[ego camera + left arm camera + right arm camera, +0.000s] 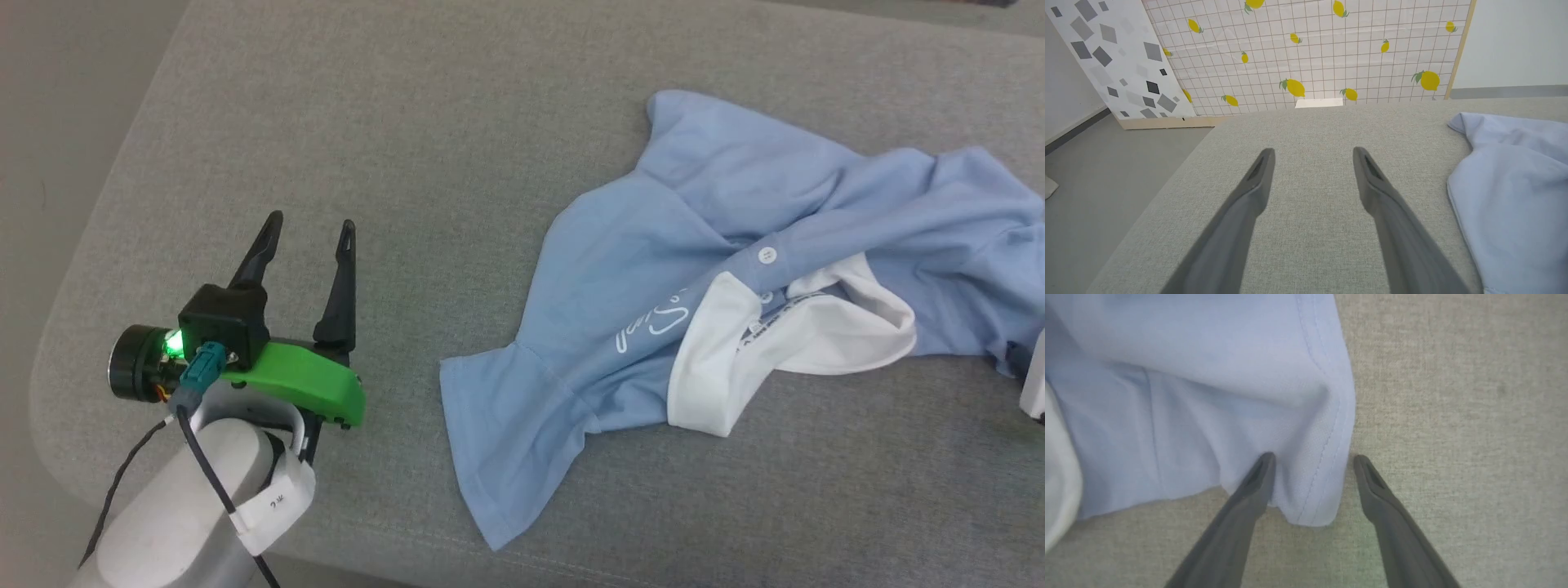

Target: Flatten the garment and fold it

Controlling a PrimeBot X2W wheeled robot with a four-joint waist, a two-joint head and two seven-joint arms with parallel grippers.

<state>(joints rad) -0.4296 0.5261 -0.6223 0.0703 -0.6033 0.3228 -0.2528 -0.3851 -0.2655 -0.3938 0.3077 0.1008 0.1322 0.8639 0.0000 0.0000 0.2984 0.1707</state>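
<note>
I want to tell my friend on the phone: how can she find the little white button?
Find the big grey cushion, then the crumpled light blue shirt on its right side. Just above the shirt's white collar sits the button: small and round on blue cloth, unlike the thin white writing to its left.

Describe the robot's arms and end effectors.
Left end effector: two long tapering dark fingers, bright green bracket, black box, green light, teal plug. Black cable along a pale forearm. Right end effector: the same dark fingers.
</note>
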